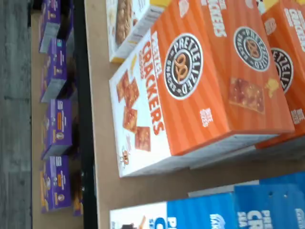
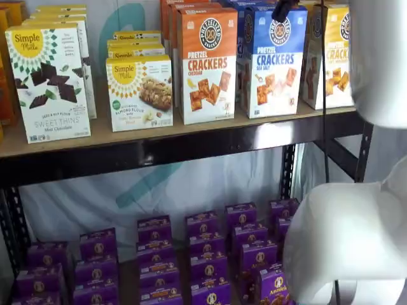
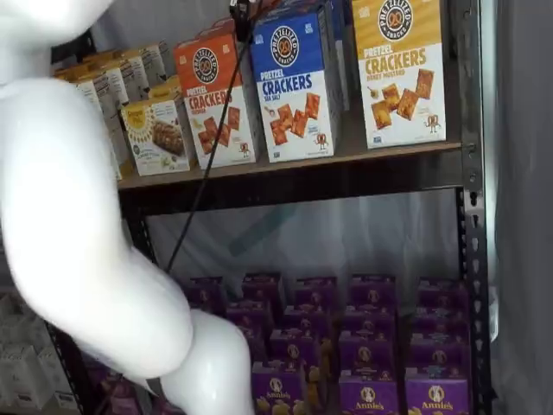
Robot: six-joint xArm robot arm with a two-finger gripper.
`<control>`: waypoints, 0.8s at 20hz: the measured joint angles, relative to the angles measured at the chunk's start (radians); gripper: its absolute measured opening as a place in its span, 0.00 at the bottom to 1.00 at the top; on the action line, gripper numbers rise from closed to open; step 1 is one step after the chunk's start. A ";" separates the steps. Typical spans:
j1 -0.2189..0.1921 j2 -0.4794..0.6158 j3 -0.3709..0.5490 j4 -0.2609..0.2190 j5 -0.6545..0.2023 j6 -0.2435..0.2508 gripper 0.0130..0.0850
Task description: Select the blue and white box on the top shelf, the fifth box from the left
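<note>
The blue and white box point(image 2: 275, 60) stands upright on the top shelf point(image 2: 159, 151), between an orange-topped box and a yellow-topped one; both shelf views show it point(image 3: 294, 82). In the wrist view its blue top point(image 1: 228, 210) and part of its white front show, beside the tan shelf board point(image 1: 143, 186). My gripper point(image 2: 283, 9) hangs from above at the blue box's top edge, and only a dark finger tip shows point(image 3: 240, 13), with a cable beside it. Its jaws stand wide, with no box held in them.
An orange Pretzel Crackers box point(image 1: 190, 95) fills the wrist view and stands left of the blue one point(image 2: 206, 63). A yellow-topped box point(image 3: 399, 69) is on the right, Simple Mills boxes point(image 2: 48, 82) on the left. Purple boxes point(image 2: 203, 254) fill the lower level. The white arm point(image 3: 69, 216) blocks part of both shelf views.
</note>
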 joint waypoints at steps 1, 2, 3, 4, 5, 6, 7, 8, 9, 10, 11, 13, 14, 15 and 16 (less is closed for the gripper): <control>0.004 0.008 -0.005 -0.008 -0.006 -0.001 1.00; 0.008 0.017 -0.010 -0.017 -0.011 -0.002 1.00; 0.013 0.029 -0.018 -0.026 -0.015 -0.003 1.00; 0.016 0.039 -0.024 -0.032 -0.017 -0.004 1.00; 0.020 0.049 -0.029 -0.037 -0.020 -0.004 1.00; 0.023 0.057 -0.033 -0.042 -0.026 -0.004 1.00; 0.027 0.067 -0.037 -0.046 -0.030 -0.004 1.00; 0.030 0.075 -0.041 -0.049 -0.032 -0.004 1.00; 0.032 0.084 -0.044 -0.050 -0.036 -0.004 1.00; 0.033 0.090 -0.047 -0.051 -0.038 -0.004 1.00; 0.036 0.100 -0.053 -0.054 -0.040 -0.004 1.00; 0.039 0.119 -0.069 -0.059 -0.032 -0.003 1.00; 0.039 0.132 -0.082 -0.063 -0.022 -0.002 1.00; 0.040 0.138 -0.089 -0.064 -0.018 -0.002 1.00; 0.040 0.146 -0.096 -0.066 -0.013 -0.002 1.00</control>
